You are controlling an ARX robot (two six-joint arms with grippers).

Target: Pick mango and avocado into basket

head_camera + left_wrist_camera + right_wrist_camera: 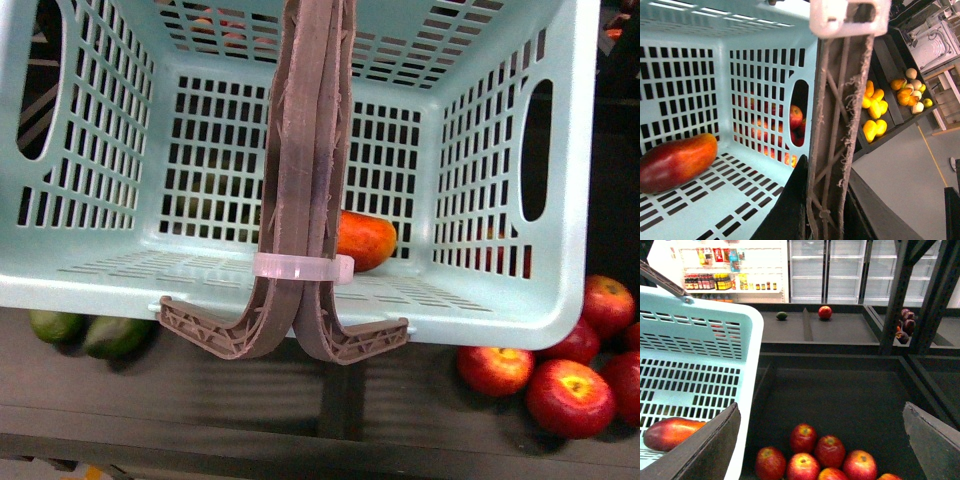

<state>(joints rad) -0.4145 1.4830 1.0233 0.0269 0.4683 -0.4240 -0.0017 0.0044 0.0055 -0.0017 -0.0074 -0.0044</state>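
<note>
The basket (90,270) is being viewed from above in the front view, its two handles (305,180) being bound together by a white zip tie (303,268). The mango (366,240) is lying inside the basket on the slotted floor, at about 3 o'clock from the handles and close against one lattice wall.

An avocado (116,336) is lying outside on the dark shelf (250,390), at about 8 o'clock from the basket and partly hidden under its rim. A second avocado (54,325) is lying just beside it. Red apples (570,395) are being shown clustered at about 4 o'clock.

In the left wrist view the handles are running between the dark fingers of the left claw (822,210). It is apparently being clamped on them, though only the finger edges are being shown.

The right claw (820,410) is being held spread wide with nothing between its fingers (705,450). It is hanging above the apples and beside the basket's outer wall.
</note>
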